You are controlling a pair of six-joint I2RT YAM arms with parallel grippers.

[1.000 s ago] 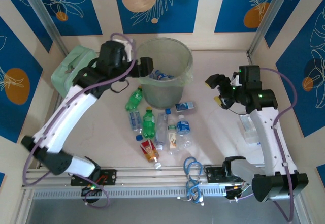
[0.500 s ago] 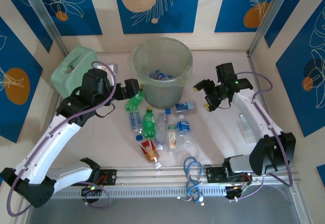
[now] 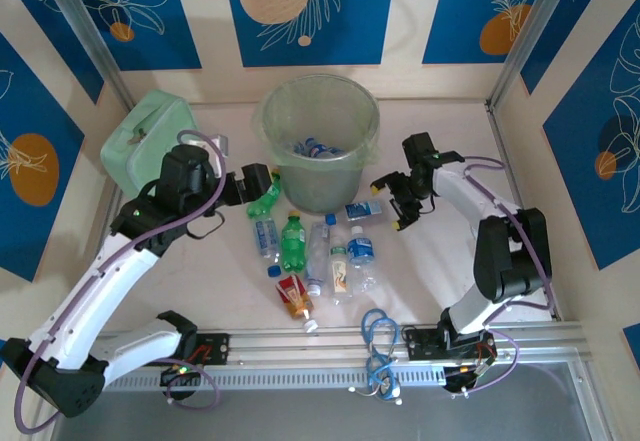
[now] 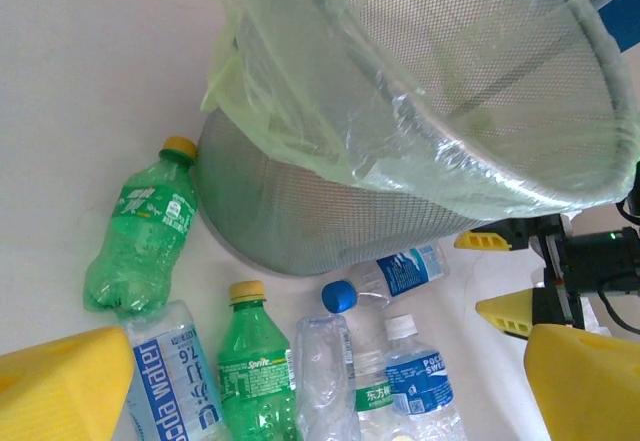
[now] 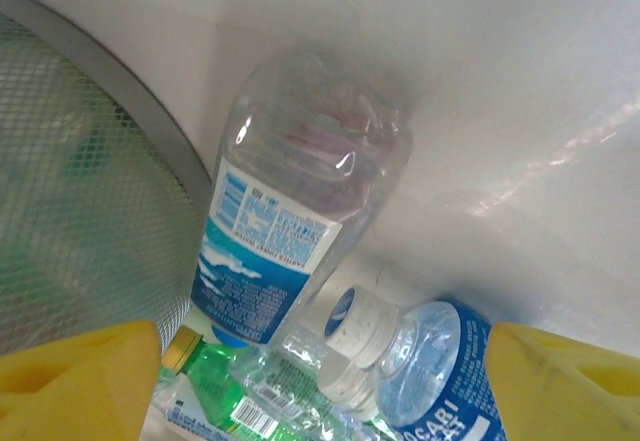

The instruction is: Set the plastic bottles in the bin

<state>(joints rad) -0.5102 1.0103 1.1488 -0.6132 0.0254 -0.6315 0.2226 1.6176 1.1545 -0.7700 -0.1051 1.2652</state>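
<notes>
Several crinkled clear and green bottles (image 3: 292,244) beside round mesh bin (image 3: 322,189); left claw (image 3: 262,183), right claw (image 3: 391,204) agape, empty.

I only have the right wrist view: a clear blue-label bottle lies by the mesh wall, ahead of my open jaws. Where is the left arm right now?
Observer: In the top view the left gripper hangs at the other front side of the bin, beside a dented green bottle. It is well apart from the right gripper.
Operator: Is it carrying anything?
Observer: No. In the left wrist view its jaws stand open with nothing between them, and that green bottle lies free on the table.
</notes>
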